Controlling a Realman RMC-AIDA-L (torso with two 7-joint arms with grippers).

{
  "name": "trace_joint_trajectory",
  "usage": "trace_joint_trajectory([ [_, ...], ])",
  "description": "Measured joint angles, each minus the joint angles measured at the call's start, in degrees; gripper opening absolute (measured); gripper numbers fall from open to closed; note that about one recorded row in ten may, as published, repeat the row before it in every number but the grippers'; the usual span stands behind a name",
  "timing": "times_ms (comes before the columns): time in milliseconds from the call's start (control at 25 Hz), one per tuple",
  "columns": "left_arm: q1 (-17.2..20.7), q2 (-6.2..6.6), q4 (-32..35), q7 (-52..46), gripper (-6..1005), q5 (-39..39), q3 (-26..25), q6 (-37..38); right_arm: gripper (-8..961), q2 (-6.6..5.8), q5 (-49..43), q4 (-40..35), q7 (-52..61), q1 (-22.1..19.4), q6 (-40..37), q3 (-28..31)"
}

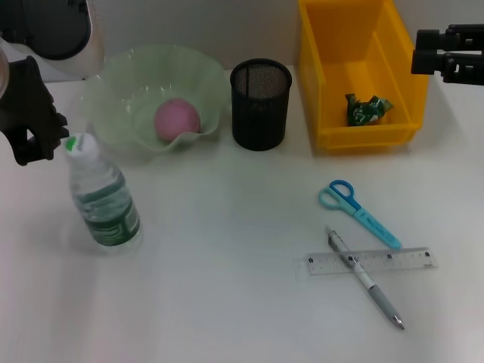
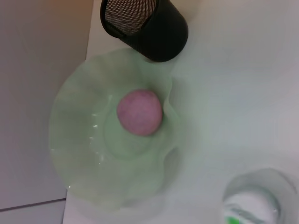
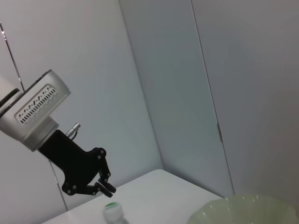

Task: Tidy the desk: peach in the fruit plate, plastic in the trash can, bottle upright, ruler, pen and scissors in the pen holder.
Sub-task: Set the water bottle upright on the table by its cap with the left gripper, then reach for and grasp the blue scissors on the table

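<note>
White worktop carries the ruler (image 1: pixel 368 262), pen (image 1: pixel 364 277) and scissors (image 1: pixel 358 212) well right of the holder (image 1: pixel 260 103), nearest the right gripper (image 1: pixel 446 54), whose finger state I cannot tell.

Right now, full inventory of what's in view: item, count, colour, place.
peach: 1, pink, in the fruit plate
fruit plate: 1, pale green, back left
bottle: 1, clear, green label, upright, front left
pen holder: 1, black mesh, back centre
trash can: 1, yellow bin, back right
plastic: 1, green wrapper, in the trash can
scissors: 1, blue, right of centre
ruler: 1, clear, front right
pen: 1, grey, lying across the ruler
left gripper: black, nearly shut, beside the bottle cap
right gripper: black, over the trash can's right edge
</note>
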Motion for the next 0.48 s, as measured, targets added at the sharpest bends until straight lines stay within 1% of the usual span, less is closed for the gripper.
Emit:
trace_joint_trajectory([
  [200, 0.44, 0.14, -0.01, 0.0, 30, 0.0, -0.14, -0.17, 508, -0.01, -0.04, -0.03, 0.0, 0.17, 0.04, 0.0],
  [480, 2.16, 0.58, 1.12, 0.3, 83, 0.06, 0.12, -1.45, 508, 0.34, -0.07, -0.04, 0.22, 0.24, 0.04, 0.0],
])
